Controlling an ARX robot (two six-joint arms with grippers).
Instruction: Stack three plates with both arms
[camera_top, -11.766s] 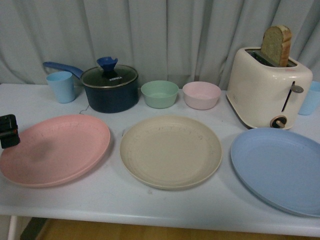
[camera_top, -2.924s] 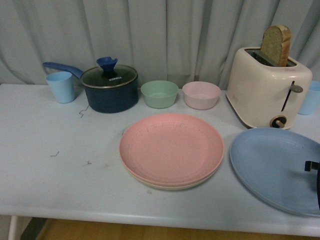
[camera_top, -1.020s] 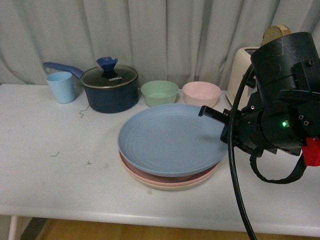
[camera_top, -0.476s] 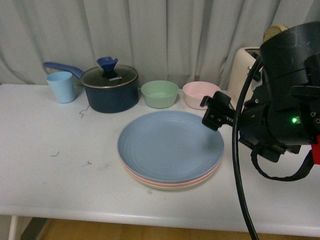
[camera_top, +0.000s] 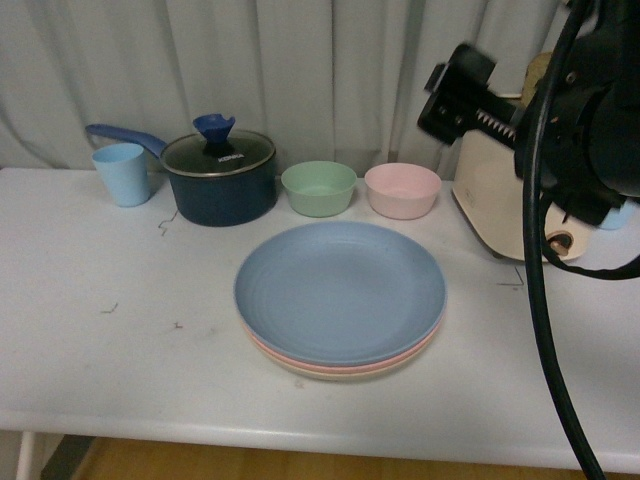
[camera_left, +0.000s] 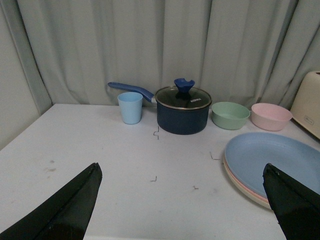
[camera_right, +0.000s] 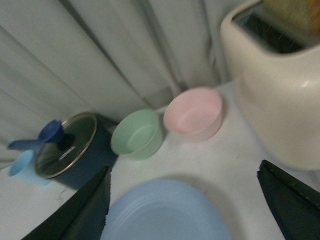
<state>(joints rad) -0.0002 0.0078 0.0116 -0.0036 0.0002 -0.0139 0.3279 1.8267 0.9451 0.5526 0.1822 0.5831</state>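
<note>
Plates stand stacked at the table's (camera_top: 120, 360) centre: we record the light blue plate (camera_top: 340, 290) on top, the pink plate (camera_top: 300, 358) beneath it, and the beige plate (camera_top: 330, 374) lowest. Half a second ago the right gripper (camera_top: 462, 92) hovered at the blue plate's far rim; it has since moved clear, before the toaster (camera_top: 490, 205), jaws spread and empty. The left gripper (camera_left: 182, 200) likewise shows its fingers (camera_left: 70, 205) wide apart, holding nothing.

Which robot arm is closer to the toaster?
The right one. The right gripper is raised just beside the toaster. The left gripper is back on the far side of the plate stack, with the toaster only at the edge of its view.
</note>
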